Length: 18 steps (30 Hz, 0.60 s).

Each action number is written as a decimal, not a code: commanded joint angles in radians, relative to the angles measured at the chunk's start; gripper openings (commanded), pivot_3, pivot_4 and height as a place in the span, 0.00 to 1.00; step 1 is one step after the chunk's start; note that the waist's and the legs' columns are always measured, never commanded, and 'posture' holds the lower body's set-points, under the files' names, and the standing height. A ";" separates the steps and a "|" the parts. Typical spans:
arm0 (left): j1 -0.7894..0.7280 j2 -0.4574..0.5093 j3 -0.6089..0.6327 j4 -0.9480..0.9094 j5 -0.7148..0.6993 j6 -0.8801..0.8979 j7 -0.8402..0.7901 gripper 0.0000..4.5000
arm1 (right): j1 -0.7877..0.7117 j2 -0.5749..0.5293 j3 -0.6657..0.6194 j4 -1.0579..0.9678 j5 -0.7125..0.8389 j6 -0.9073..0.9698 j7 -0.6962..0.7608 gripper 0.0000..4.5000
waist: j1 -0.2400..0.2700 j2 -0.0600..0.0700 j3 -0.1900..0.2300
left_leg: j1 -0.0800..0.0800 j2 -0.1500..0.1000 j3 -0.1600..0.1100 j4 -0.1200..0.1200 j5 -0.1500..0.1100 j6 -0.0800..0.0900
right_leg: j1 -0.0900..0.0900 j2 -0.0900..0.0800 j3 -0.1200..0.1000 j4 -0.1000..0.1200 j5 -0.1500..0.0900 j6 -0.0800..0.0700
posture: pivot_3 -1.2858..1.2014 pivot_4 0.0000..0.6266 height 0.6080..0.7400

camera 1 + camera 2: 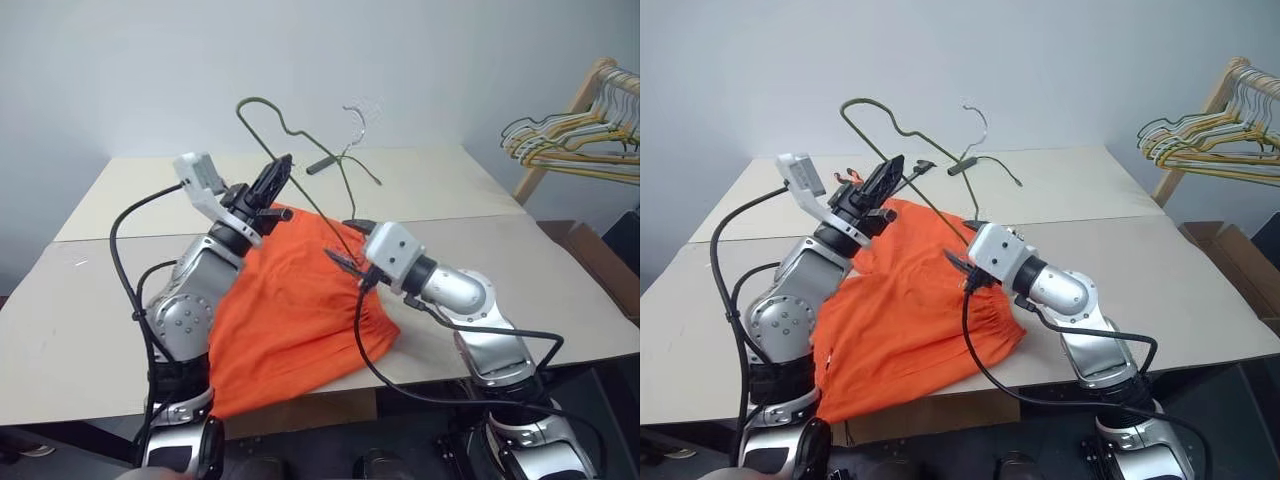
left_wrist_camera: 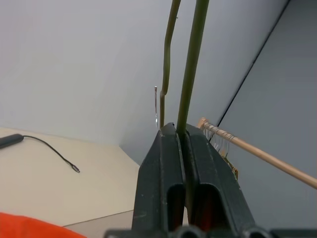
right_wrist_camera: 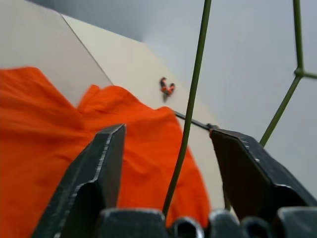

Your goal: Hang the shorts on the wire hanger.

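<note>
Draped over the front edge of the pale beige surface (image 1: pixel 90 330), the bright orange fabric shorts with a gathered waistband (image 1: pixel 290 310) lie crumpled between the two arms, one part hanging down past the edge. Above them, the left pincer (image 1: pixel 276 178) is pressed shut on the thin grey-olive wire hanger (image 1: pixel 262 104), and in the left wrist view the wire (image 2: pixel 190 74) rises straight out from between the closed black fingers (image 2: pixel 166 168). This hanger is held up in the air, tilted, with its hook toward the wall and its lower part reaching down to the shorts. The right pincer (image 3: pixel 168 163) stands wide open around one wire of the hanger (the fingers do not touch it), just above the orange fabric. A thin black cable with a dark cylindrical end (image 1: pixel 322 164) lies further back on the surface. Bunched yellow and pale wire hangers (image 1: pixel 575 135) hang on a wooden rack at the right.
</note>
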 commanded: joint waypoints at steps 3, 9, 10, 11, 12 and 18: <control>-0.011 0.162 0.081 -0.009 -0.104 0.009 -0.279 0.00 | -0.128 -0.102 -0.261 0.013 0.451 0.406 0.188 0.99 | -0.002 0.000 0.000 | 0.000 0.000 0.000 0.000 0.000 0.000 | 0.000 0.000 0.000 0.000 0.000 0.000 | 0.55 0.00 1.00; -0.029 0.303 0.203 0.060 -0.336 0.069 -0.597 0.00 | -0.204 -0.272 -0.262 0.226 0.641 0.573 0.475 0.99 | -0.002 0.000 0.001 | -0.001 0.002 0.000 0.000 -0.001 0.002 | 0.000 0.001 -0.002 -0.002 -0.001 -0.001 | 0.55 0.00 1.00; -0.036 0.316 0.209 0.072 -0.347 0.072 -0.635 0.00 | -0.210 -0.284 -0.232 0.268 0.638 0.575 0.523 0.99 | -0.003 0.000 0.001 | -0.001 0.002 0.000 0.000 -0.001 0.002 | 0.000 0.001 -0.002 -0.002 -0.001 -0.001 | 0.55 0.00 1.00; -0.043 0.326 0.210 0.086 -0.350 0.072 -0.667 0.00 | -0.217 -0.288 -0.203 0.310 0.636 0.573 0.570 0.99 | -0.003 0.000 0.001 | -0.001 0.002 0.000 0.000 -0.001 0.002 | -0.001 0.001 -0.002 -0.001 -0.001 -0.001 | 0.55 0.00 1.00; -0.050 0.329 0.208 0.097 -0.349 0.069 -0.687 0.00 | -0.227 -0.285 -0.181 0.344 0.637 0.576 0.604 0.99 | -0.004 -0.001 0.001 | -0.001 0.002 0.000 0.001 -0.001 0.002 | 0.000 0.001 -0.002 -0.001 -0.001 -0.001 | 0.55 0.00 1.00; -0.059 0.313 0.178 0.114 -0.335 0.060 -0.736 0.00 | -0.280 -0.210 -0.120 0.393 0.625 0.557 0.636 0.99 | -0.009 -0.001 0.001 | -0.002 0.002 -0.001 0.001 -0.001 0.002 | -0.001 0.001 -0.002 0.000 -0.001 -0.001 | 0.55 0.00 1.00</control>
